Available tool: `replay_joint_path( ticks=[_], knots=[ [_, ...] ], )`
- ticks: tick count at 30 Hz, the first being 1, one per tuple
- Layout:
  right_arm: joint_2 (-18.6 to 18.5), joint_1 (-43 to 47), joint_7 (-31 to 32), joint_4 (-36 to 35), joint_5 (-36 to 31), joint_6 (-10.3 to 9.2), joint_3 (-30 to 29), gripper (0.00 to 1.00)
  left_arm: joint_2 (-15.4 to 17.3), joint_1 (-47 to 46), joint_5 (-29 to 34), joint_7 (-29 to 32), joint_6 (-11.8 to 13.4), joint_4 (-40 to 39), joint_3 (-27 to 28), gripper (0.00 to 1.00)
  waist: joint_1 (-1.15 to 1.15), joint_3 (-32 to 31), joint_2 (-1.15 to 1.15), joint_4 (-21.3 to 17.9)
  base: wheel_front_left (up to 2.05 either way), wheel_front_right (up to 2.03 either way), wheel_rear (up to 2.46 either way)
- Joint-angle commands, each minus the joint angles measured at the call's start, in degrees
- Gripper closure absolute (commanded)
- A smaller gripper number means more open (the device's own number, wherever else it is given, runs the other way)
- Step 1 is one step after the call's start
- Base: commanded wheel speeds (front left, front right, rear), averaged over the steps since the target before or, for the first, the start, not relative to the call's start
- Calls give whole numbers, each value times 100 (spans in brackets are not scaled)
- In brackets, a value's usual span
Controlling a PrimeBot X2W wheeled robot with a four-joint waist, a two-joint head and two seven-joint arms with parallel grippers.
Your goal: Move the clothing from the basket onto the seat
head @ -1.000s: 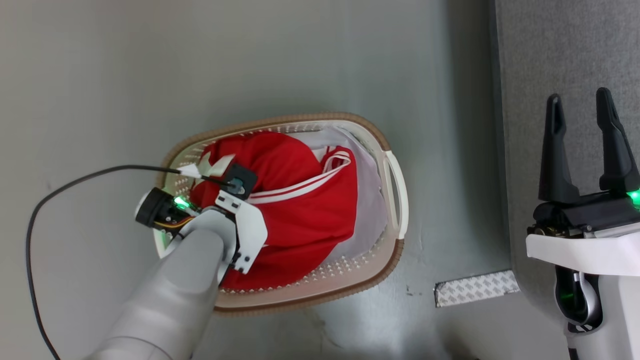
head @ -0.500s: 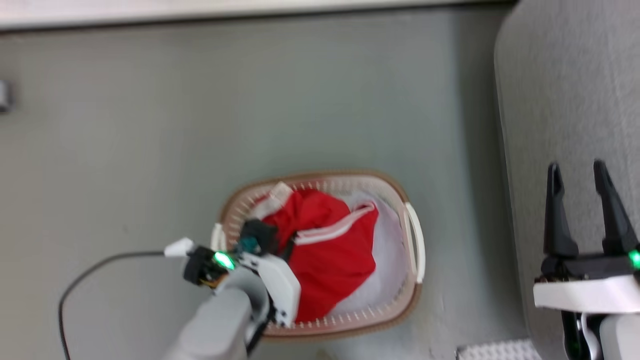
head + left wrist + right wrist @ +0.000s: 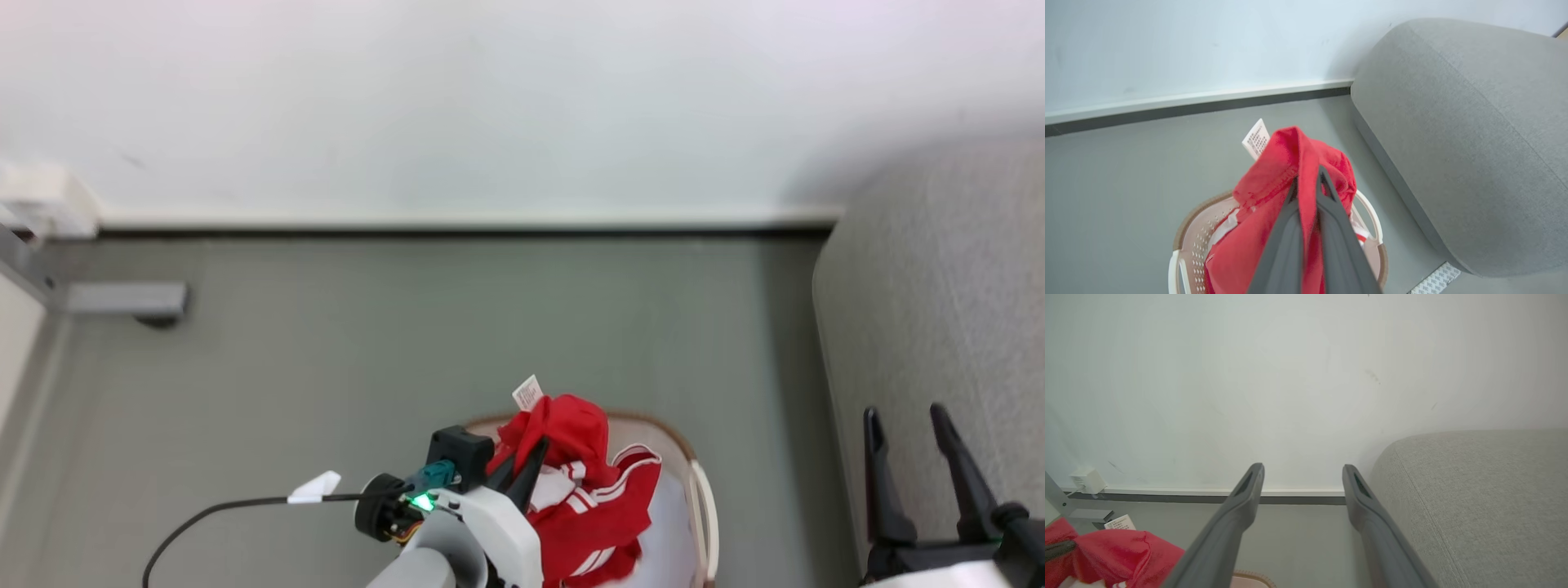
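red clothing (image 3: pixel 600 510) hangs bunched over the white basket (image 3: pixel 704 514); grey seat (image 3: pixel 939 310) near, rightward

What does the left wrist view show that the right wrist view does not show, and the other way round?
Left wrist, not right wrist: the basket's white handle and a patterned floor strip. Right wrist, not left wrist: the open right tool and a small white box on the wall. Both: the clothing, its label, the seat.

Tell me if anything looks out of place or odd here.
Nothing looks spilled or damaged. The one untidy thing is the clothing, bunched in the left gripper above the basket, its lower part hanging inside and its white label sticking up. That fits a lift, not a fault.
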Motion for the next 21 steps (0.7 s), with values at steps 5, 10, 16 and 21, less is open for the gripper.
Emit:
replay_joint_path(
  ticks=[5,10,16,21],
  knots=[
    [-16,345,3,49,-114,-14,56,0,280,404,-168,314,128,-856,35,100,2,-986,0,154,0,0,0],
    [-16,561,2,84,-121,-14,101,0,544,636,-244,599,326,-1558,100,100,2,-1350,0,138,0,0,0],
    [-15,689,2,74,-87,-14,174,0,823,751,-267,855,530,-2238,216,100,2,-1609,0,85,0,0,0],
    [-16,753,2,52,-87,-14,250,0,943,814,-306,994,613,-2555,257,100,2,-1751,0,40,0,0,0]
  ],
)
